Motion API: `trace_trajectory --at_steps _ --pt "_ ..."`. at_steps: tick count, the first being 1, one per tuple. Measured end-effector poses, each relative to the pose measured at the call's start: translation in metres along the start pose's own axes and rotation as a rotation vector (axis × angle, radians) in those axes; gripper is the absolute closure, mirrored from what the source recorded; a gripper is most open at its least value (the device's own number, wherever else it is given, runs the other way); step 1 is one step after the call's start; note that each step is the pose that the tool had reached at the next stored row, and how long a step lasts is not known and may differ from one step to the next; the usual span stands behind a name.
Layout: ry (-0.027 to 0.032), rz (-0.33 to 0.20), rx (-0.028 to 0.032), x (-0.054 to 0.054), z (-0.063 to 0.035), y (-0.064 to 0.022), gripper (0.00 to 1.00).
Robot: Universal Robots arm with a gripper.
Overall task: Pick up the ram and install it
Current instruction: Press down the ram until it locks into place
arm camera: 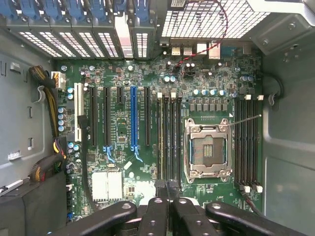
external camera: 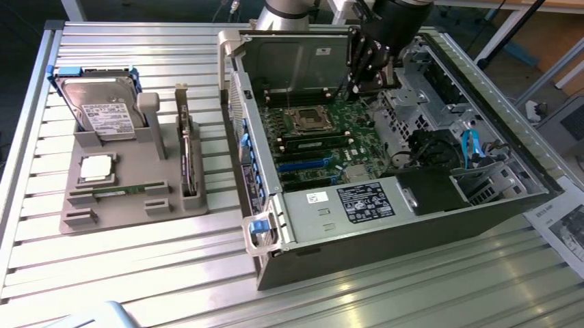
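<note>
The ram is apparently sitting in the gray tray's front slot at ext. view's left, well apart from the gripper, which is hovering over the PC's motherboard w/ jaws closed on nothing, so pickup is seemingly not yet begun, calling for reopened jaws.

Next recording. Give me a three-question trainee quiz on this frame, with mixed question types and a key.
1. True or false: the gripper hovers over the gray fixture.
2. Which of these stands upright in the fixture? A) a hard drive B) a fan C) a keyboard
3. Is the processor socket on the motherboard filled or empty?

Key
1. False. It is shut inside the computer case, above the motherboard. The ram sits in the fixture.
2. A
3. Empty
</note>
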State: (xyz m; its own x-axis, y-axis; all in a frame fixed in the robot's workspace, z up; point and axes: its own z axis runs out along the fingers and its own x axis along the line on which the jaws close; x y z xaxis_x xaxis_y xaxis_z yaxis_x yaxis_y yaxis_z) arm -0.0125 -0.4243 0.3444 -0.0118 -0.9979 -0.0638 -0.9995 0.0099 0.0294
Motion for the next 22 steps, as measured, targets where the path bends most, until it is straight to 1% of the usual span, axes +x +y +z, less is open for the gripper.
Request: trace_trajectory --at_steps 2,3,4,6,8,11,14,16,18,19,20,22 --pt "0.0000 0.000 -0.0001 0.000 0.0000 -0.0009 0.90" --pt "0.0000 0.000 0.0000 0.000 0.0000 -0.0023 0.90" --pt "0.0000 0.000 0.0000 0.000 -0.0002 -0.0054 0.90" --pt "-0.0001 0.000 -0.0003 0.000 -0.0004 -0.0139 0.90" --pt "0.0001 0.000 -0.0007 0.000 -0.0008 -0.0260 0.90" --pt "0.0000 0.000 -0.0008 0.000 -0.0010 -0.0350 0.90" --pt "0.0000 0.000 -0.0007 0.000 -0.0011 -0.0393 0.90" --pt "0.0000 0.000 -0.0007 -0.001 -0.0012 -0.0445 0.90" --pt "0.0000 0.000 -0.0007 -0.001 -0.0013 -0.0449 0.90" --pt "-0.0001 0.000 -0.0007 0.000 0.0004 -0.0449 0.90" --pt "0.0000 0.000 -0.0007 0.000 0.0047 -0.0451 0.90" --pt "-0.0001 0.000 -0.0007 0.000 0.0081 -0.0452 0.90"
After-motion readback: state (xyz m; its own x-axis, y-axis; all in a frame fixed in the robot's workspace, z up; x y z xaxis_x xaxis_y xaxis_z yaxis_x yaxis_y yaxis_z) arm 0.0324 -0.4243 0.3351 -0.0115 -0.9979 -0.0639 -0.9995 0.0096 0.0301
